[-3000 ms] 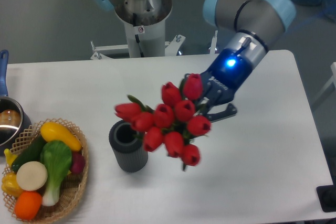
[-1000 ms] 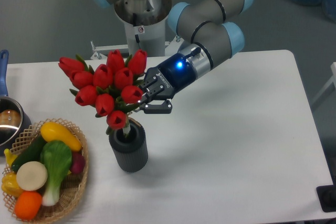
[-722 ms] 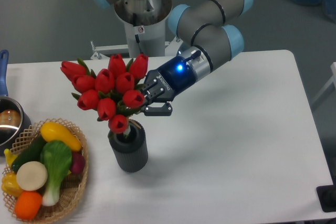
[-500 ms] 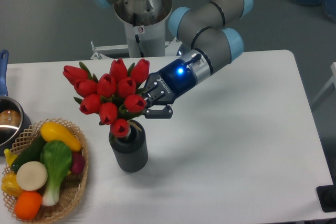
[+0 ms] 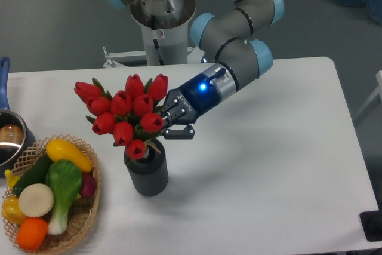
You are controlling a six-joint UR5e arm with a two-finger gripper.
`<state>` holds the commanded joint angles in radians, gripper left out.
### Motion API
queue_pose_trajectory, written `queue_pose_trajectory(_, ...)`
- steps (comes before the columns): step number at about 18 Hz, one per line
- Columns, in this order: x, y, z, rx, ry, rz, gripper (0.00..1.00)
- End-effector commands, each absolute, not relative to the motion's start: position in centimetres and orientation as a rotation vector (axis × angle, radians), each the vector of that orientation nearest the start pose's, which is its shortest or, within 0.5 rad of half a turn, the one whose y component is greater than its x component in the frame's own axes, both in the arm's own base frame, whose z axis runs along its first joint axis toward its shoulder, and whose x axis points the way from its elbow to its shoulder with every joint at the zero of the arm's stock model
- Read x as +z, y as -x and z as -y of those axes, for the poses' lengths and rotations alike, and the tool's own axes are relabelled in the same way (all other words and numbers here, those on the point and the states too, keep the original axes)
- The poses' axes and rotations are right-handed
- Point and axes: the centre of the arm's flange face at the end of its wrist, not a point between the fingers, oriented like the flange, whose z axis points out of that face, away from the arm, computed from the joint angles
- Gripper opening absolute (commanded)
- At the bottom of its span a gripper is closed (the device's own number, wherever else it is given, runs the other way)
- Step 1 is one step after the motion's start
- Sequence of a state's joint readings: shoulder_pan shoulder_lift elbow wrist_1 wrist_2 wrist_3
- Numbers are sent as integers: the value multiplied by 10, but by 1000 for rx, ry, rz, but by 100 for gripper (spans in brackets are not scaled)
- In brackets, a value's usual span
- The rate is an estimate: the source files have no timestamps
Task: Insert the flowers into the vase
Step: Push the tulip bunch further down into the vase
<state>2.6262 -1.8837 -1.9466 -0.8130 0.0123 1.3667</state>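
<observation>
Camera view, fixed. Wicker basket (image 5: 83, 219), toy vegetables: worktop front-left corner. Vase (image 5: 146, 168): left of worktop centre, upright. Flowers (image 5: 126, 111): above vase mouth, stems apparently entering, bunch tilted left. Gripper (image 5: 170, 122): clamped on stems. Handling: straighten bunch, lower until stems seat, then release. Writing: gripper lettering, ROBOTIQ.

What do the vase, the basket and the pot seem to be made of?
Vase: dark grey, matte, ribbed sides, probably plastic or rubber. Basket: tan woven strands, likely wicker. Pot: shiny, mirror-like rim, likely metal, with a blue handle, perhaps plastic.
</observation>
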Motion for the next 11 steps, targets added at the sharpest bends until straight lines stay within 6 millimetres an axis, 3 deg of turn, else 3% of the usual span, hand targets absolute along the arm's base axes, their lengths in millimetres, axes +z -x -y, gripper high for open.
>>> queue_pose_trajectory(5, 300, 349, -465, -490, 1572, -320, 12)
queue_pose_trajectory(11, 285, 350, -466, -492, 1573, -319, 12)
